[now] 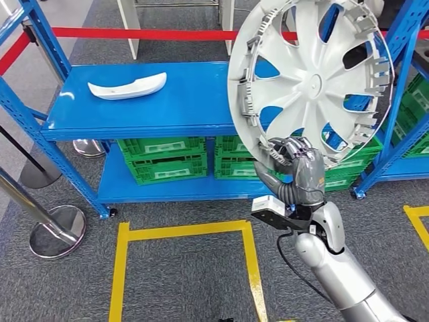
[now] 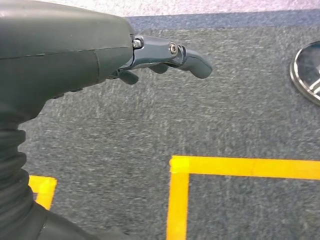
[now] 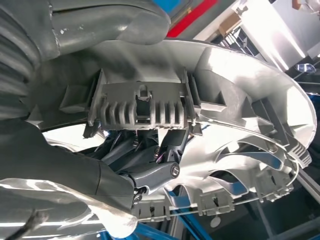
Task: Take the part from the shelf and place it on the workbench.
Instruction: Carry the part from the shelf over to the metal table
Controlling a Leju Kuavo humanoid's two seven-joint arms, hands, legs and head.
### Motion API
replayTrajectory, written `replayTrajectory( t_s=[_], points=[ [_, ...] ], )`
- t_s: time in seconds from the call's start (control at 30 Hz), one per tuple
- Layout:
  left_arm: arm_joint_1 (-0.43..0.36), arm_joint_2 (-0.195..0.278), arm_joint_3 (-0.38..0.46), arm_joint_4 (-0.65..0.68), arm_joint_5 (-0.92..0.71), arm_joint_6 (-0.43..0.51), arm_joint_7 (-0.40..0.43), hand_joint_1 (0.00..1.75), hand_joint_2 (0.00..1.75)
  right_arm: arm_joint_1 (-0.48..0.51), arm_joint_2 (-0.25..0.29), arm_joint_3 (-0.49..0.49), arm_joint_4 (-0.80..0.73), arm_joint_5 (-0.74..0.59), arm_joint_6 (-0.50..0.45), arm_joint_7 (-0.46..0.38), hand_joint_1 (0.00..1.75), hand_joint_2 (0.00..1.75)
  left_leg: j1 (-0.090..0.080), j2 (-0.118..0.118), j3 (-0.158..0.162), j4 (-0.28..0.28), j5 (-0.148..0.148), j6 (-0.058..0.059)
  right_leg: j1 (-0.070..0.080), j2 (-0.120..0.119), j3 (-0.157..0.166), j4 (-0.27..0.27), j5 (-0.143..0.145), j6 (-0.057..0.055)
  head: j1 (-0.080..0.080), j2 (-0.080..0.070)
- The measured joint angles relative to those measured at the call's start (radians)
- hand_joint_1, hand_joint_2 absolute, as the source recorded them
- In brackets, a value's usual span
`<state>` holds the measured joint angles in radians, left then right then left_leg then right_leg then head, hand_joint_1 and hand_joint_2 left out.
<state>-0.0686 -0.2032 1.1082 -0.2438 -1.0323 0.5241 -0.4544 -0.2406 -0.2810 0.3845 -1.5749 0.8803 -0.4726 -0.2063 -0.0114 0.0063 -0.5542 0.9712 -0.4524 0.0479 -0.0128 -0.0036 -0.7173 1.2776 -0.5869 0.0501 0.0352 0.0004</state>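
In your head view, the right hand (image 1: 295,168) grips the lower rim of one silver wheel cover (image 1: 311,80), held upright in the air before the blue shelf (image 1: 151,111); one white curved trim piece (image 1: 127,86) lies on the shelf top, green crates (image 1: 161,157) sit beneath it, and a red barrier tape (image 1: 151,33) runs behind. In your left wrist view, the left hand (image 2: 113,55) hangs over grey carpet with yellow floor tape (image 2: 226,167), holding nothing, fingers loosely extended. In your right wrist view, dark fingers (image 3: 154,172) clamp the cover's ribbed inner rim.
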Motion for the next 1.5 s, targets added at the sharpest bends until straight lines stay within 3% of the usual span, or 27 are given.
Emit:
replayTrajectory(
  t_s=[0.03,0.1,0.17,0.23,0.3,0.33,0.37,0.43,0.5,0.57,0.63,0.7,0.73,0.8,0.83,0.9,0.97,1.0,1.03,1.07,1.13,1.2,1.23,1.27,1.37,1.43,1.5],
  points=[
    [0.0,-0.001,0.0,0.0,0.0,0.0,0.0,0.0,1.75,0.0,0.0,0.0,0.0,0.0,0.0,0.0,1.75,1.75,0.0,0.0,-0.016,0.005,0.009,-0.002,0.0,0.0,0.012,0.013,0.019,0.001,0.0,0.0],
    [0.0,-0.002,0.0,0.0,0.0,0.0,0.0,0.0,1.75,0.0,0.0,0.0,0.0,0.0,0.0,0.0,1.75,1.75,0.002,0.001,-0.049,0.022,0.022,-0.008,-0.002,0.0,0.089,-0.064,0.073,0.003,0.0,0.0],
    [0.0,-0.002,0.0,0.0,0.0,0.0,0.0,0.0,1.75,-0.001,0.0,0.0,-0.001,0.0,0.0,0.0,1.75,1.75,0.001,0.001,-0.076,0.042,0.034,-0.017,0.0,0.0,0.191,-0.203,0.066,0.002,0.001,0.0],
    [0.0,-0.002,0.0,0.0,0.0,0.001,0.0,0.0,1.75,-0.001,0.0,0.0,-0.002,0.0,0.0,0.0,1.75,1.75,-0.002,0.0,-0.09,0.053,0.049,-0.025,0.003,0.002,0.232,-0.272,0.038,-0.004,0.001,0.0],
    [0.002,-0.002,0.0,0.0,0.0,0.002,0.0,0.0,1.75,0.001,0.0,0.0,-0.002,0.0,0.0,0.001,1.75,1.75,-0.002,-0.001,-0.098,0.057,0.057,-0.033,0.001,0.001,0.218,-0.273,0.047,-0.016,0.002,0.0],
    [0.004,-0.001,0.0,0.0,0.0,0.002,0.0,0.0,1.75,0.0,0.0,0.001,-0.002,0.002,0.0,0.001,1.75,1.75,-0.001,-0.002,-0.106,0.069,0.04,-0.039,0.0,0.0,0.208,-0.272,0.054,-0.025,0.0,0.0],
    [0.004,-0.001,0.0,0.0,0.0,0.002,0.001,0.0,1.75,-0.001,0.0,0.002,-0.002,0.003,0.0,0.001,1.75,1.75,0.0,-0.003,-0.116,0.095,0.006,-0.045,-0.002,-0.002,0.197,-0.271,0.064,-0.034,-0.002,0.0],
    [0.005,-0.001,0.0,0.0,0.0,0.002,0.001,0.0,1.75,-0.002,0.0,0.002,-0.001,0.005,0.0,0.001,1.75,1.75,0.005,-0.004,-0.143,0.205,-0.095,-0.056,-0.003,-0.003,0.172,-0.27,0.085,-0.045,-0.006,0.0],
    [0.005,-0.002,0.0,0.0,0.0,0.002,0.001,0.0,1.75,-0.001,0.0,0.002,-0.001,0.006,0.001,0.002,1.75,1.75,0.008,-0.004,-0.154,0.319,-0.15,-0.059,-0.001,-0.003,0.141,-0.266,0.107,-0.047,-0.006,0.0],
    [0.004,-0.002,0.0,0.0,0.0,0.002,0.001,0.0,1.75,0.0,0.0,0.004,-0.001,0.007,0.001,0.002,1.75,1.75,0.008,-0.004,-0.122,0.33,-0.12,-0.055,0.001,-0.002,0.108,-0.26,0.127,-0.047,-0.006,0.0],
    [0.003,-0.001,0.0,0.0,0.0,0.002,0.001,0.0,1.75,-0.001,0.0,0.006,-0.001,0.008,0.001,0.004,1.75,1.75,0.005,-0.005,-0.036,0.223,-0.074,-0.041,0.004,-0.001,0.081,-0.257,0.145,-0.045,-0.006,0.0],
    [-0.001,0.0,0.0,0.0,0.0,0.003,0.001,0.0,1.75,-0.003,-0.001,0.007,-0.001,0.008,0.001,0.007,1.75,1.75,-0.001,-0.007,0.055,0.083,-0.079,-0.027,0.005,-0.002,0.066,-0.256,0.163,-0.037,-0.005,0.0],
    [-0.003,0.001,0.0,0.0,-0.001,0.003,0.001,0.0,1.75,-0.004,-0.001,0.007,-0.001,0.009,0.002,0.009,1.75,1.75,-0.005,-0.008,0.077,0.04,-0.087,-0.023,0.004,-0.004,0.06,-0.258,0.175,-0.032,-0.005,0.0],
    [-0.002,-0.001,0.0,0.001,-0.002,0.003,0.001,0.0,1.75,-0.005,-0.003,0.008,-0.001,0.009,0.006,0.011,1.75,1.75,-0.006,-0.007,0.077,0.01,-0.079,-0.019,0.001,-0.005,0.049,-0.266,0.196,-0.022,-0.005,0.0],
    [-0.001,-0.002,0.0,0.001,-0.002,0.003,0.002,0.0,1.75,-0.005,-0.004,0.008,-0.001,0.009,0.008,0.013,1.75,1.75,-0.005,-0.005,0.07,0.005,-0.066,-0.015,0.0,-0.004,0.041,-0.265,0.193,-0.017,-0.005,0.0],
    [0.0,-0.003,0.0,0.001,-0.002,0.004,0.002,0.0,1.75,-0.005,-0.008,0.009,-0.001,0.009,0.013,0.016,1.75,1.75,0.0,0.0,0.052,-0.002,-0.042,-0.004,0.0,-0.001,0.015,-0.211,0.13,-0.009,-0.003,0.0],
    [-0.001,-0.003,0.0,0.001,-0.003,0.004,-0.001,0.0,1.75,-0.006,-0.011,0.009,-0.001,0.008,0.019,0.018,1.75,1.75,-0.002,0.001,0.024,0.003,-0.028,0.003,0.0,0.0,-0.019,-0.08,0.042,-0.005,-0.001,0.0],
    [-0.001,-0.003,0.0,0.001,-0.003,0.004,-0.005,0.0,1.75,-0.006,-0.013,0.009,-0.001,0.006,0.023,0.018,1.75,1.75,-0.002,0.001,0.011,0.007,-0.021,0.004,0.001,0.0,-0.031,-0.018,0.024,-0.003,-0.001,0.0],
    [-0.001,-0.004,0.0,0.001,-0.003,0.004,-0.009,0.0,1.75,-0.006,-0.013,0.009,-0.001,0.002,0.027,0.019,1.75,1.75,-0.003,0.001,-0.002,0.01,-0.015,0.004,0.001,0.001,-0.033,0.024,0.031,-0.002,-0.001,0.0],
    [-0.001,-0.004,0.0,0.001,-0.003,0.004,-0.013,0.0,1.75,-0.006,-0.014,0.01,-0.001,-0.005,0.033,0.019,1.75,1.75,-0.003,0.001,-0.014,0.014,-0.008,0.003,0.001,0.0,-0.022,0.034,0.058,-0.002,0.0,0.0],
    [-0.001,-0.004,0.0,0.001,-0.003,0.003,-0.017,0.0,1.75,-0.01,-0.015,0.01,-0.001,-0.02,0.045,0.019,1.75,1.75,-0.003,0.002,-0.035,0.021,0.004,-0.002,0.001,0.0,0.057,-0.055,0.11,-0.005,0.0,0.0],
    [-0.001,-0.004,0.0,0.001,-0.003,0.003,-0.018,0.0,1.75,-0.016,-0.017,0.01,-0.001,-0.028,0.052,0.02,1.75,1.75,-0.006,0.002,-0.049,0.03,0.014,-0.01,0.003,0.0,0.164,-0.202,0.098,-0.011,-0.001,0.0],
    [-0.002,-0.004,0.0,0.001,-0.003,0.003,-0.019,0.0,1.75,-0.019,-0.017,0.01,-0.002,-0.03,0.054,0.02,1.75,1.75,-0.007,0.002,-0.054,0.033,0.019,-0.014,0.004,0.0,0.196,-0.251,0.079,-0.013,-0.001,0.0],
    [-0.002,-0.004,0.0,0.001,-0.003,0.003,-0.019,0.0,1.75,-0.021,-0.018,0.01,-0.002,-0.031,0.055,0.02,1.75,1.75,-0.008,0.002,-0.059,0.035,0.025,-0.019,0.005,0.0,0.211,-0.275,0.068,-0.015,-0.001,0.0],
    [0.0,-0.001,0.0,0.001,-0.003,-0.002,-0.021,0.0,1.75,-0.022,-0.018,0.011,-0.004,-0.032,0.055,0.019,1.75,1.75,-0.008,-0.001,-0.076,0.051,0.019,-0.033,-0.002,-0.001,0.205,-0.288,0.068,-0.027,-0.004,0.0],
    [0.001,0.002,0.0,0.001,-0.004,-0.009,-0.027,0.0,1.75,-0.021,-0.019,0.013,-0.005,-0.033,0.055,0.02,1.75,1.75,-0.002,-0.004,-0.11,0.133,-0.039,-0.048,-0.008,-0.002,0.2,-0.291,0.076,-0.037,-0.008,0.0],
    [0.003,0.001,0.0,0.001,-0.006,-0.01,-0.035,0.0,1.75,-0.017,-0.021,0.013,-0.006,-0.033,0.054,0.02,1.75,1.75,0.007,-0.004,-0.158,0.27,-0.108,-0.06,-0.008,-0.003,0.195,-0.288,0.079,-0.04,-0.011,0.0]
  ],
)
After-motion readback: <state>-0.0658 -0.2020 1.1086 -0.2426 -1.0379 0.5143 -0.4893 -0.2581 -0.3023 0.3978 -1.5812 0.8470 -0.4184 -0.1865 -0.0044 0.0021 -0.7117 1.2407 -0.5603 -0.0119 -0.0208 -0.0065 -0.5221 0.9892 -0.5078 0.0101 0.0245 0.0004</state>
